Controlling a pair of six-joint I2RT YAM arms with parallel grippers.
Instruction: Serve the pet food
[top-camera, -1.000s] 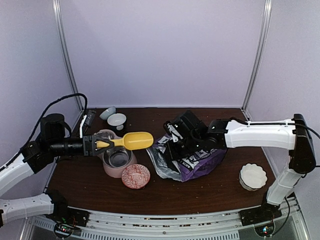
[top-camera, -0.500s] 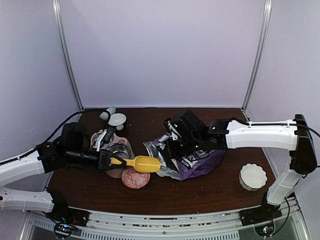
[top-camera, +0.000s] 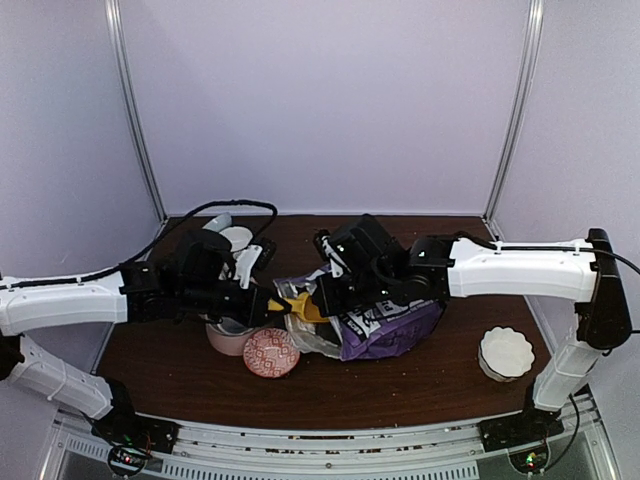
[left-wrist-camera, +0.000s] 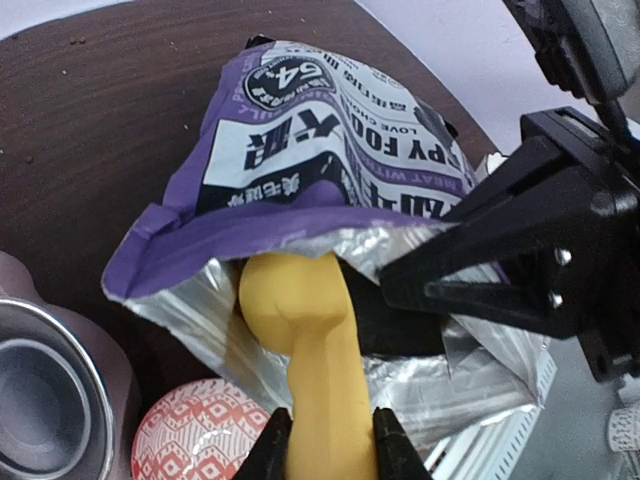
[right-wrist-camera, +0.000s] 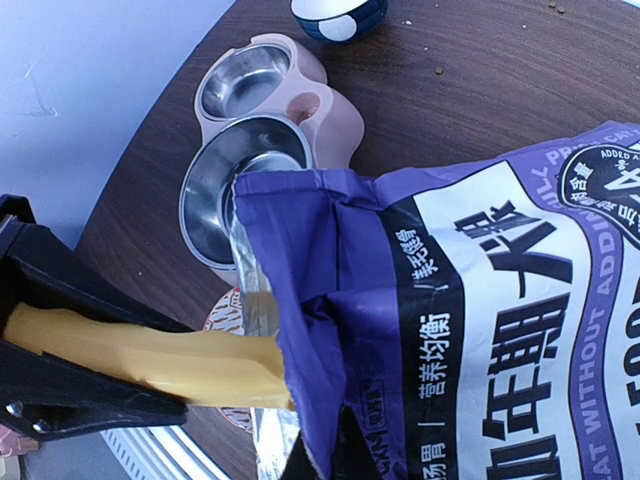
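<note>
One yellow scoop (left-wrist-camera: 300, 320) just inside the purple bag (left-wrist-camera: 300, 170)'s open edge

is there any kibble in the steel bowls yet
No, in the right wrist view both steel bowls of the pink feeder show only bare metal inside.

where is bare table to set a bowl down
Bare dark wooden table: along the near edge between the red patterned bowl and the white fluted bowl, and behind the purple foil food bag. Crowded around the pink double feeder.
</note>
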